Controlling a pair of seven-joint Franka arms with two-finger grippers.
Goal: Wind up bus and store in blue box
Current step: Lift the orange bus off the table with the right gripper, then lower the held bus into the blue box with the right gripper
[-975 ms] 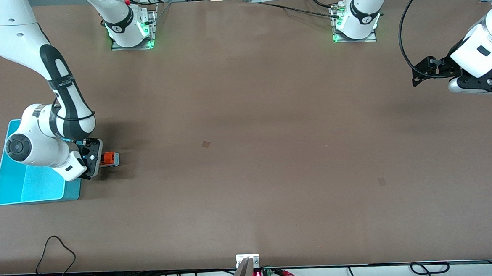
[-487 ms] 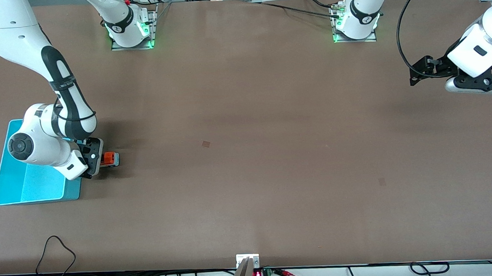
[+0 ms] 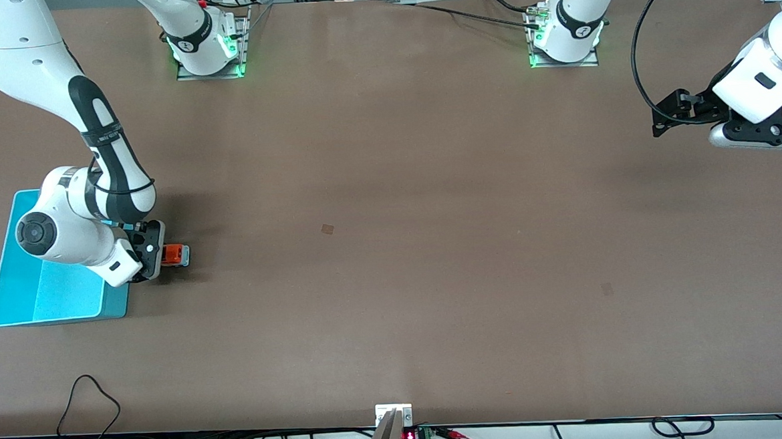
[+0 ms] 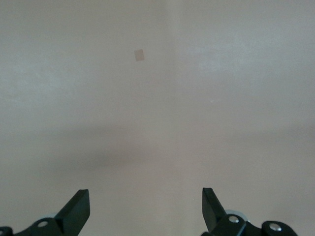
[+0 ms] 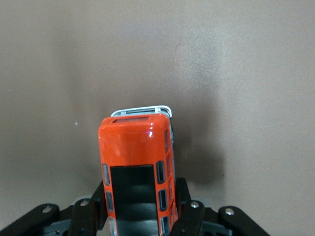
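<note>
From the front view, the right claw (image 3: pixel 154 253) sits low on the desk (image 3: pixel 392 246) at the right arm's end, just beside the blue box (image 3: pixel 5 266), with the bus (image 3: pixel 174 253) poking out from it toward the desk's middle. The bus rests on the desk outside the box. What shows of the box floor is bare, though the right arm covers part of it, so I cannot vouch for that corner. The left claw (image 3: pixel 667 121) hangs over the desk at the left arm's end, waiting, well apart from everything.

In the left wrist view, the left claw (image 4: pixel 146 206) stands wide with nothing between its fingers, only bare desk and a small pale patch (image 4: pixel 140 54) below.

In the right wrist view, the right claw (image 5: pixel 140 209) is clamped narrow on the rear of the bus (image 5: pixel 135 162), one finger on each long side, roof up and white-grey front pointing away.

The step in hand looks like gripping the bus to lift it into the blue box. To do it well, lift the bus cleanly over the thin box wall.
</note>
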